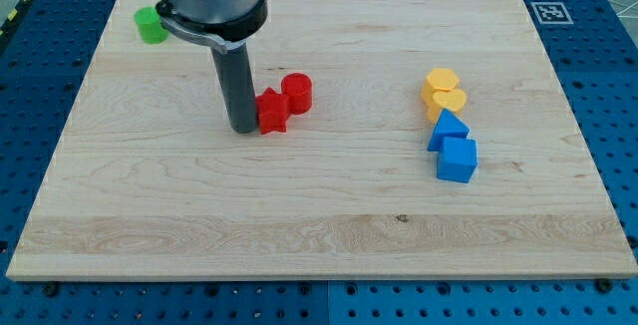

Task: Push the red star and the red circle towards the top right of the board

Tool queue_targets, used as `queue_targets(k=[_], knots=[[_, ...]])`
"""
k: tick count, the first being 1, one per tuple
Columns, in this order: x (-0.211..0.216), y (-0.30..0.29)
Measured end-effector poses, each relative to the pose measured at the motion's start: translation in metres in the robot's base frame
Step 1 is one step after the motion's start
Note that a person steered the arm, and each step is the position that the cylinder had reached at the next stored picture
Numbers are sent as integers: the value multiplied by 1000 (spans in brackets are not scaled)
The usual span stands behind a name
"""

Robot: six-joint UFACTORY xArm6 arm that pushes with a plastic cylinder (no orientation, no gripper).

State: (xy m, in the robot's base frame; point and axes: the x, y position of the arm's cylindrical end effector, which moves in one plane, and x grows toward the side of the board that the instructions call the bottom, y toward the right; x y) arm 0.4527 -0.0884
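Observation:
The red star (272, 112) lies left of the board's middle, touching the red circle (297, 93), which sits just to its upper right. My tip (243, 128) rests on the board right against the star's left side. The dark rod rises from there to the arm's body at the view's top.
The wooden board (319, 215) fills most of the view. A green block (152, 25) sits near its top left corner. Two yellow blocks (442, 91) and two blue blocks (454, 148) form a column on the right. A printed marker (551, 12) is at the top right.

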Motion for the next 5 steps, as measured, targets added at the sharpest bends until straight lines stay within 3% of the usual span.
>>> queue_targets(k=[5], knots=[[-23, 47]])
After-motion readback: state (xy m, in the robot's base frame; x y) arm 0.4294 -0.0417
